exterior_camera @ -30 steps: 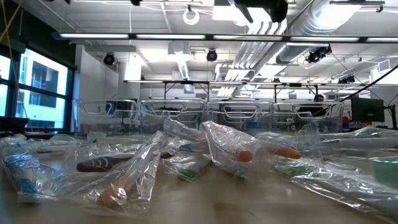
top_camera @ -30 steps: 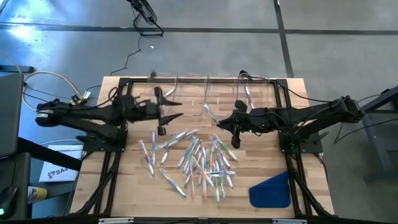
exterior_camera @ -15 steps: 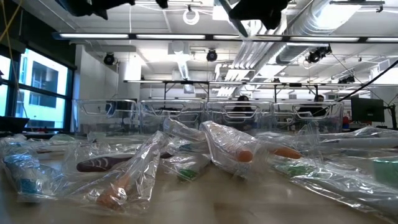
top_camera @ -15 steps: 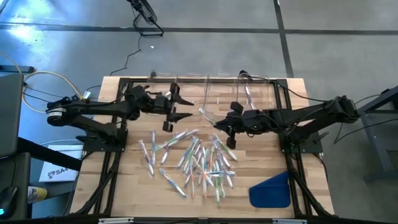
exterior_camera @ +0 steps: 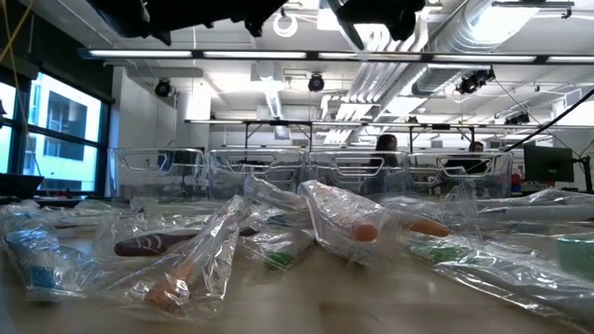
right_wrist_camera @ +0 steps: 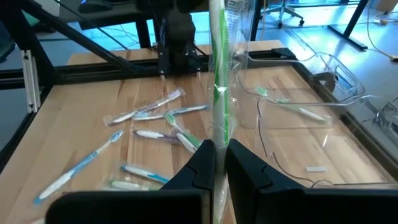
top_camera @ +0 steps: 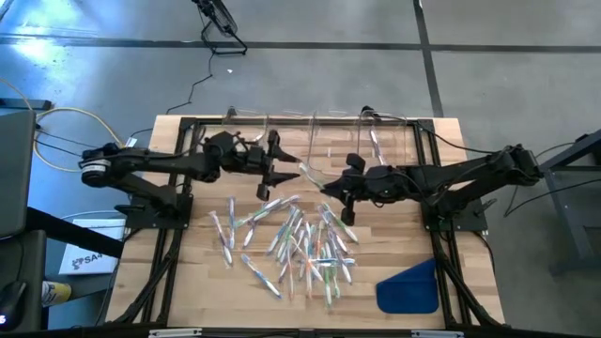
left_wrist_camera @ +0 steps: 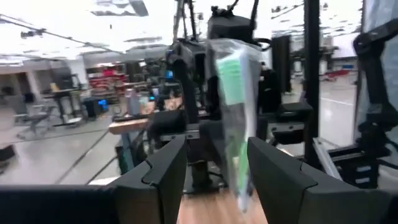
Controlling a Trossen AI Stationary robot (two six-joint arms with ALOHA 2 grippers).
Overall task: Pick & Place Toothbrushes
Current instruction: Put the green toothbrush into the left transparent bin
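Observation:
My right gripper (top_camera: 331, 188) is shut on a green toothbrush in a clear wrapper (top_camera: 313, 176), held above the table's middle. My left gripper (top_camera: 282, 167) is open just left of it. In the left wrist view the wrapped toothbrush (left_wrist_camera: 235, 106) stands in the gap between my left fingers (left_wrist_camera: 214, 168); I cannot tell whether they touch it. Many wrapped toothbrushes (top_camera: 296, 239) lie scattered flat on the wooden table and fill the foreground of the low view (exterior_camera: 343, 223). My right gripper pinches the wrapped toothbrush between its two fingers at one end (right_wrist_camera: 216, 140). The toothbrush runs on past the fingertips, in line with the fingers, toward the table's left and my left gripper. It is lifted clear of the table.
Clear plastic bins (top_camera: 319, 131) stand in a row along the table's far edge; two of them hold a toothbrush (right_wrist_camera: 292, 109). A blue flat piece (top_camera: 408, 286) lies at the near right corner. Black frame rails (top_camera: 174, 244) run along both sides of the table.
My left gripper has gone toward the table's right, up to the toothbrush held by my right gripper, and has stayed open. My right gripper has shifted a little toward the table's left with the toothbrush.

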